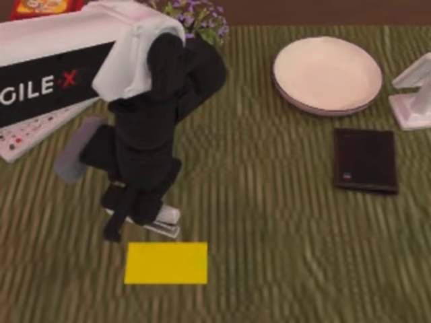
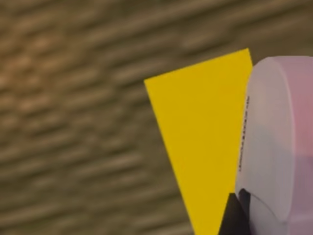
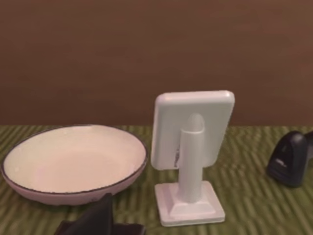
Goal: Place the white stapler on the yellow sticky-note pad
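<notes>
Where gripper hovers, wallet afar

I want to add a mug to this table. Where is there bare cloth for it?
Widest free patch: the middle of the cloth, between the yellow sticky-note pad, plate and black wallet. The near right corner below the wallet is bare too. Crowded: the left, where the left end effector holds the white stapler by the pad.

Small slim white-grey stapler, elongated bar with rounded end, lies nearly level, angled slightly, mostly hidden under the dark arm, just beyond the pad's far edge. Flat bright yellow rectangular sticky-note pad lies flat on the green ribbed bench, front left-centre, top bare.
</notes>
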Robot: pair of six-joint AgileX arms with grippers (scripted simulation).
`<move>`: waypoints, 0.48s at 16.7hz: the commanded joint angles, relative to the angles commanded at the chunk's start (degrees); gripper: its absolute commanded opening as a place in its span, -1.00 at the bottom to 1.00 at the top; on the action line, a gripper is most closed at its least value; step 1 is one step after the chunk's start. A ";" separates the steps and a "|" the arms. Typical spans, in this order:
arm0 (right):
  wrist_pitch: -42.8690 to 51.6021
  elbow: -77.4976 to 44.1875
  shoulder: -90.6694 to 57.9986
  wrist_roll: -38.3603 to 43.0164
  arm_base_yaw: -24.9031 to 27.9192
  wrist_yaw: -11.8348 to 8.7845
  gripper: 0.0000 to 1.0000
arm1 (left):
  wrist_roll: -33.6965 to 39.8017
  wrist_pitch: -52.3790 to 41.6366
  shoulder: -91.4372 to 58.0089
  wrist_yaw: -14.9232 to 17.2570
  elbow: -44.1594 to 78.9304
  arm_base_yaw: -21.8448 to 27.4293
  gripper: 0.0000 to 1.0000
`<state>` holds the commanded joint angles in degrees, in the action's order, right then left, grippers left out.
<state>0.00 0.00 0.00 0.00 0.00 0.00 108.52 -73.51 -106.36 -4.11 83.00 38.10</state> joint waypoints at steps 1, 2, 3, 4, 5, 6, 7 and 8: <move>0.00 0.00 0.00 0.00 0.00 0.00 1.00 | 4.28 1.35 1.21 0.57 -1.46 0.18 -1.00; 0.00 0.00 0.00 0.00 0.00 0.00 1.00 | 8.17 2.70 2.39 1.15 -2.76 0.33 -1.00; 0.00 0.00 0.00 0.00 0.00 0.00 1.00 | 11.60 4.00 3.48 1.70 -3.90 0.45 -1.00; 0.00 0.00 0.00 0.00 0.00 0.00 1.00 | 14.48 5.19 4.45 2.20 -4.86 0.55 -1.00; 0.00 0.00 0.00 0.00 0.00 0.00 1.00 | 16.78 6.21 5.25 2.64 -5.62 0.62 -1.00; 0.00 0.00 0.00 0.00 0.00 0.00 1.00 | 18.48 7.02 5.87 2.99 -6.17 0.69 -1.00; 0.00 0.00 0.00 0.00 0.00 0.00 1.00 | 19.58 7.58 6.27 3.23 -6.52 0.73 -1.00; 0.00 0.00 0.00 0.00 0.00 0.00 1.00 | 20.09 7.85 6.46 3.35 -6.67 0.75 -1.00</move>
<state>0.00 0.00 0.00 0.00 0.00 0.00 128.61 -65.66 -99.90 -0.76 76.33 38.85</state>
